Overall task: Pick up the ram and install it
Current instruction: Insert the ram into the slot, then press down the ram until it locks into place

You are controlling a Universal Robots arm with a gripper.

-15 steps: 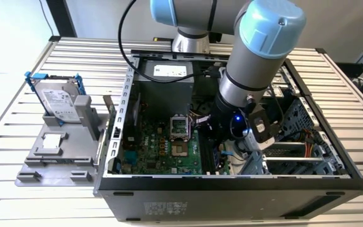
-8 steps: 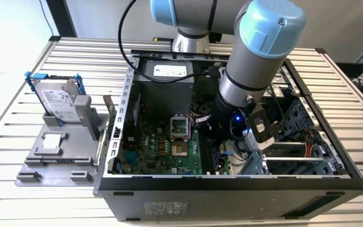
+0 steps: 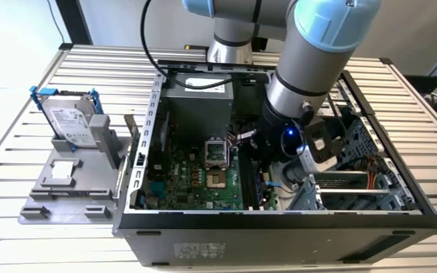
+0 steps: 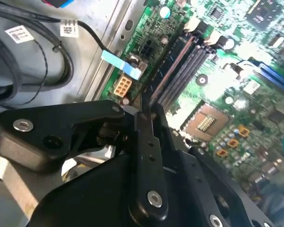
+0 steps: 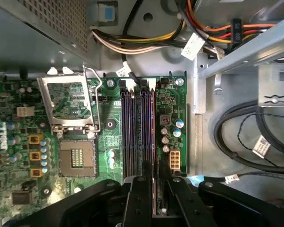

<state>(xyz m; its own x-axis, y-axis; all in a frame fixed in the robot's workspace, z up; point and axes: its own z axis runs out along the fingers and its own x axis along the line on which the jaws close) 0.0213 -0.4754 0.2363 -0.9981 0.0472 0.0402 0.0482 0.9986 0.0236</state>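
An open computer case (image 3: 279, 227) lies on its side on the slatted metal worktop (image 3: 6, 170). Pale print on its outer wall is too small to make out. Inside it sits the green motherboard (image 3: 196, 182), with the silver processor socket (image 5: 75, 158) standing open and a row of long memory slots (image 5: 132, 137) beside it.

The arm (image 3: 317, 57) reaches down into the case. In both wrist views the tool (image 5: 158, 198) (image 4: 146, 123) sits over one end of the slot row. The ram (image 5: 154, 142) (image 4: 173, 71) stands on edge along the slot nearest the board's edge, and its near end passes under the tool. The tool is not clamped on the ram.

Several cables inside the case wear small white tags: two (image 4: 19, 34) (image 4: 68, 29) in the second wrist view, and others (image 5: 194, 46) (image 5: 261, 146) in the first wrist view. They show barcode-like marks that cannot be read.

On the exterior view's left, just beside the case, a grey tray (image 3: 66, 199) holds a silver hard drive (image 3: 70, 119) in a blue-edged bracket, propped upright. Its white label is not readable. A small square silver plate (image 3: 64, 169) lies in a tray pocket in front of the drive.
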